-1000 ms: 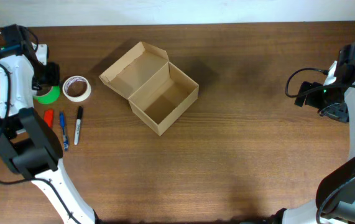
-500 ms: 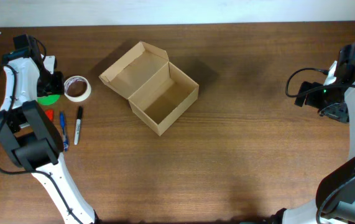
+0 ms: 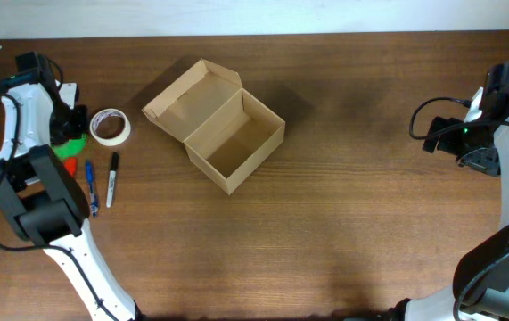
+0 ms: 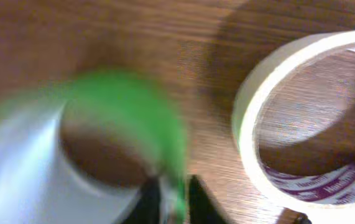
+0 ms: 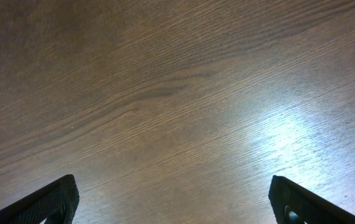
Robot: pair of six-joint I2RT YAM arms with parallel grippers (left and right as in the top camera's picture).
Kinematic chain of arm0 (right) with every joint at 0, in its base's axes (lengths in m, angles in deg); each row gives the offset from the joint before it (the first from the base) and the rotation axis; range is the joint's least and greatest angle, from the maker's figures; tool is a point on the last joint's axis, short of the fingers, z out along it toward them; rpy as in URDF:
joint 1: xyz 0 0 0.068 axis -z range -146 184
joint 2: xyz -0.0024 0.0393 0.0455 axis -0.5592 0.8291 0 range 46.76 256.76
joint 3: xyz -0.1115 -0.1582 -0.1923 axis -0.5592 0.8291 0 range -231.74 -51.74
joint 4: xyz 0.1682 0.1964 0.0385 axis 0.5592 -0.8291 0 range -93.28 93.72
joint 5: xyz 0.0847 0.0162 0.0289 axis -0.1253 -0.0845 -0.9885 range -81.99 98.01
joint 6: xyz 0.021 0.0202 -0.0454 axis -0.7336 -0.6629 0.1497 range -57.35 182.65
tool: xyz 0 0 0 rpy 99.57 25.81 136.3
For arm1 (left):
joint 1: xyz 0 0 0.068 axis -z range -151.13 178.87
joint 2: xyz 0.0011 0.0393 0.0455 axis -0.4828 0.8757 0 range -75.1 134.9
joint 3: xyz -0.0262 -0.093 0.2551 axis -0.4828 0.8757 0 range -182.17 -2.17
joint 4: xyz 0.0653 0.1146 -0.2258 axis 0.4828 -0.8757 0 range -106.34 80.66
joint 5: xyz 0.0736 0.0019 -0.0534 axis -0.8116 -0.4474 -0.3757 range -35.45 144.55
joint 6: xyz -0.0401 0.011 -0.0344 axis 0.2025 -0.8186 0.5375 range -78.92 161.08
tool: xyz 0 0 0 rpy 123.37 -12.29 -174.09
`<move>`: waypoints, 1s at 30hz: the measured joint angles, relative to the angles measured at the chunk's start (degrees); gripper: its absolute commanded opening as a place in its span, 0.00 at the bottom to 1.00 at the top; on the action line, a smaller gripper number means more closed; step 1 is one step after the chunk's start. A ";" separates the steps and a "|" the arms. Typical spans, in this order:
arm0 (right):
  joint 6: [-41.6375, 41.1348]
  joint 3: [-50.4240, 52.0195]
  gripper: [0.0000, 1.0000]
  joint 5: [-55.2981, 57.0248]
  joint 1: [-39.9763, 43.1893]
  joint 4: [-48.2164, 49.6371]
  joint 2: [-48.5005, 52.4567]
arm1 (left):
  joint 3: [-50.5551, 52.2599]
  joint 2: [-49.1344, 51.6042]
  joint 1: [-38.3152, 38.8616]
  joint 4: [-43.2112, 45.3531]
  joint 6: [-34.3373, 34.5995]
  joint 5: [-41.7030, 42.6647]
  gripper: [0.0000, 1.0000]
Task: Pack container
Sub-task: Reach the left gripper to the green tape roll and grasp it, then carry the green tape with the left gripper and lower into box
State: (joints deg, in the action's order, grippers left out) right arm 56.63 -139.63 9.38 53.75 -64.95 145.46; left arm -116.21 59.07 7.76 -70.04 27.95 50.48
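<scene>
While the left gripper (image 4: 168, 202) is clamped on the wall of the green tape roll (image 4: 124, 90) near the worktop's left edge, lift vertically, clear of the adjacent masking tape roll (image 4: 247, 130). The container (image 3: 236, 134) stands open left of centre. The right gripper (image 5: 174, 202) is spread wide, empty.

On the table (image 3: 343, 223) the box (image 3: 236, 143) stands left of the middle with its lid open toward the far left, a roll (image 3: 111, 138) lies at its left, a second roll (image 3: 72, 143) just beside that one further left, and three pens (image 3: 111, 178) lie side by side on the near side of both rolls.
</scene>
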 measured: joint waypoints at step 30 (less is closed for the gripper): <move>-0.04 0.00 0.99 0.00 0.00 0.00 0.00 | -51.84 -0.96 12.22 -35.56 2.29 7.37 0.02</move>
State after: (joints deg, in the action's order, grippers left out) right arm 56.59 -139.63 9.38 53.75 -64.95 145.46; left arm -168.05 58.11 19.98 -105.61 30.25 57.84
